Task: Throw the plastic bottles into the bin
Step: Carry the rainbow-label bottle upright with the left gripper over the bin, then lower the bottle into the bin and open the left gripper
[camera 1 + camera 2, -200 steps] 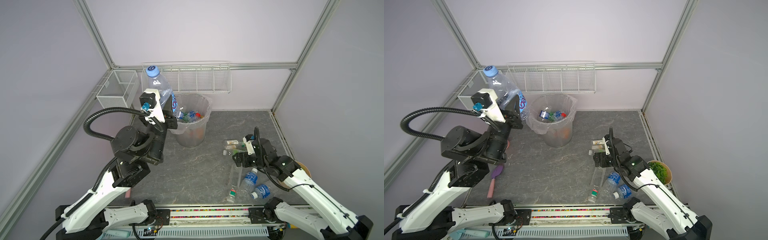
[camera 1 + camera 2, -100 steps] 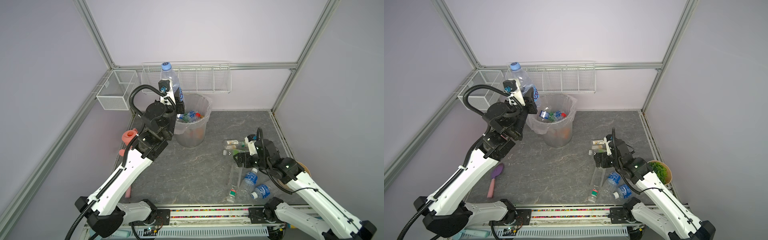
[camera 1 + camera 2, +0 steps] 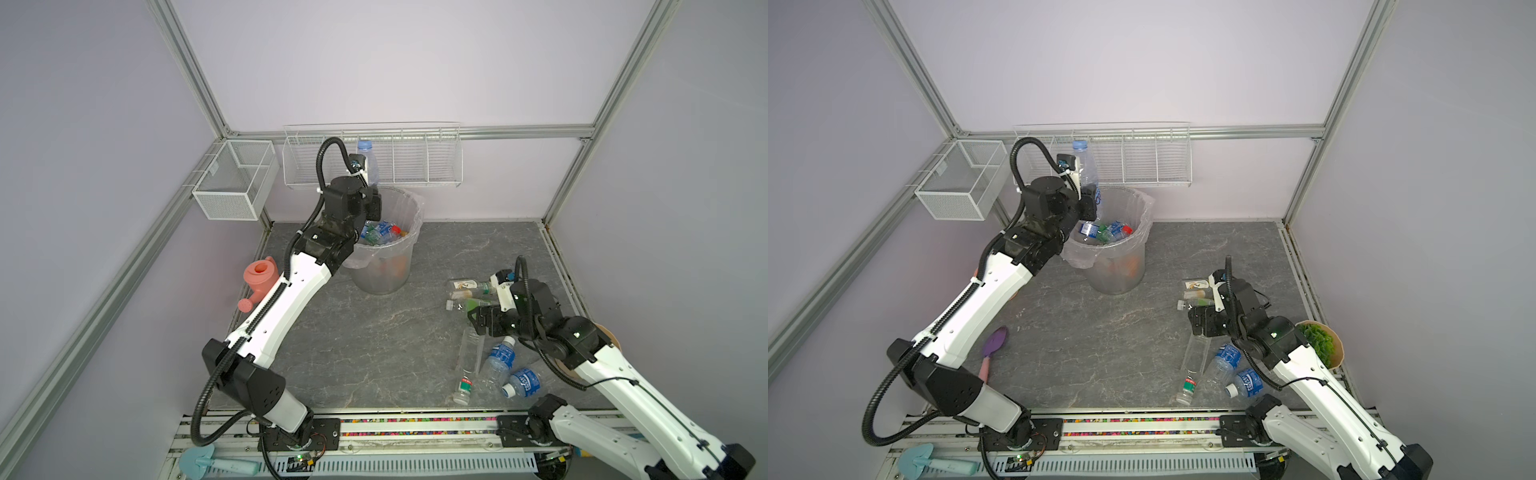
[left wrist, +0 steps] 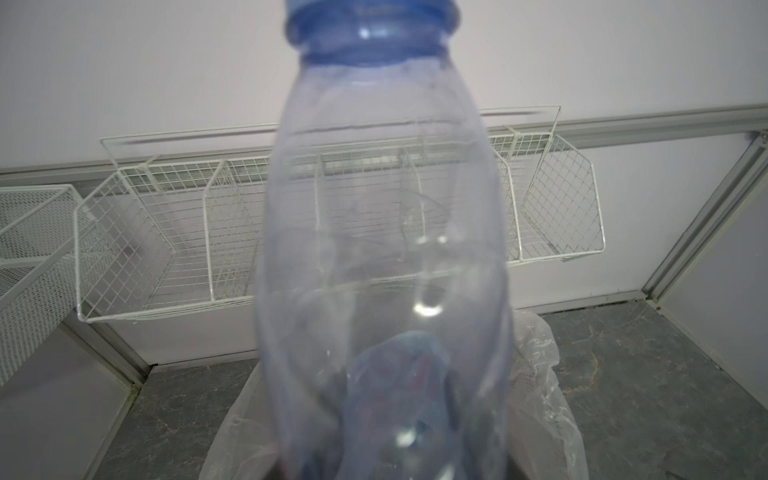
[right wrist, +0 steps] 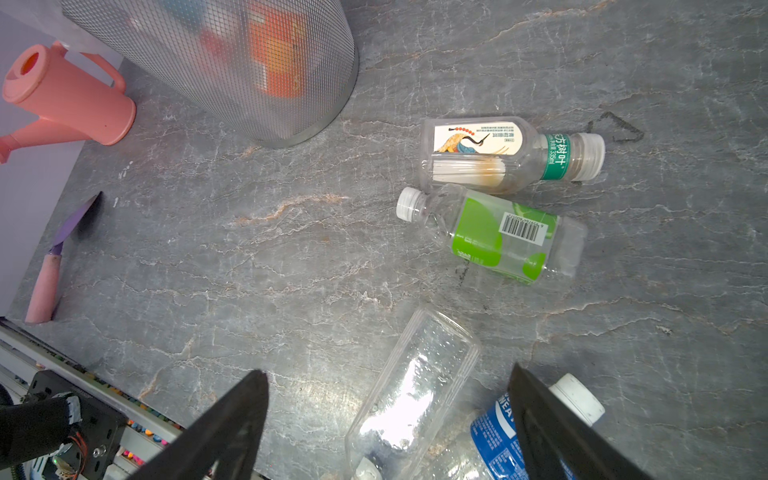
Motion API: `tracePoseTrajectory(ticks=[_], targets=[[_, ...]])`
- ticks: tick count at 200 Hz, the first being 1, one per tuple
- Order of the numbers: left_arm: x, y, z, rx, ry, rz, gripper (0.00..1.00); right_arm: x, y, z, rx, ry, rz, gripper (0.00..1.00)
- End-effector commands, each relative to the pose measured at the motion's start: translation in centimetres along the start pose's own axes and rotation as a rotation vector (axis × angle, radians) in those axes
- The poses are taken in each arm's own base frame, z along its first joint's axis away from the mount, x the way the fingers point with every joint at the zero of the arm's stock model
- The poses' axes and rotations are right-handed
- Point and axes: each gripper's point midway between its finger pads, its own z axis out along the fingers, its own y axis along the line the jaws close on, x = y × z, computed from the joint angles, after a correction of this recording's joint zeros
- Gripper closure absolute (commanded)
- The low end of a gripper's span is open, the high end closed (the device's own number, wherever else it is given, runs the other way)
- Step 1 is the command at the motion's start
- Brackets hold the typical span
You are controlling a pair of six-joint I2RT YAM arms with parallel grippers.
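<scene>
Just over bin [image 3: 386, 272] rim, blue-capped bottle [image 3: 372, 165] upright; tabletop [image 3: 374, 332] middle bare

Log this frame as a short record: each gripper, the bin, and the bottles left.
left gripper: at the bin rim, with a blue-capped bottle, cap up; grip unclear
right gripper: open, above a tall clear bottle
bin: holds several bottles
table: five bottles lying loose

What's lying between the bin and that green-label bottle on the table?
Nothing: the right wrist view shows only bare grey table between the bin and the green-label bottle.
</scene>
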Motion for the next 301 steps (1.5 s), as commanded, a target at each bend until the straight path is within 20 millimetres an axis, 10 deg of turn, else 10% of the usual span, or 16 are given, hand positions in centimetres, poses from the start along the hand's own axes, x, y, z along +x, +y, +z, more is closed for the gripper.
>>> tracePoseTrajectory(ticks=[1, 80, 176, 301], targets=[[2.0, 0.0, 0.4, 0.015, 0.172, 0.007, 0.01, 0.8, -0.4, 0.1, 0.006, 0.022, 0.013, 0.07], [-4.4, 0.3, -6.7, 0.115, -0.038, -0.095, 0.00, 0.8, -0.4, 0.2, 0.006, 0.021, 0.015, 0.08], [-7.2, 1.7, -12.6, 0.133, -0.176, -0.123, 0.03, 0.7, -0.2, 0.3, -0.004, 0.021, 0.027, 0.07], [3.7, 3.6, 6.5, 0.119, 0.335, -0.348, 0.08, 1.9, -0.8, 1.1, 0.019, 0.050, 0.014, 0.07]])
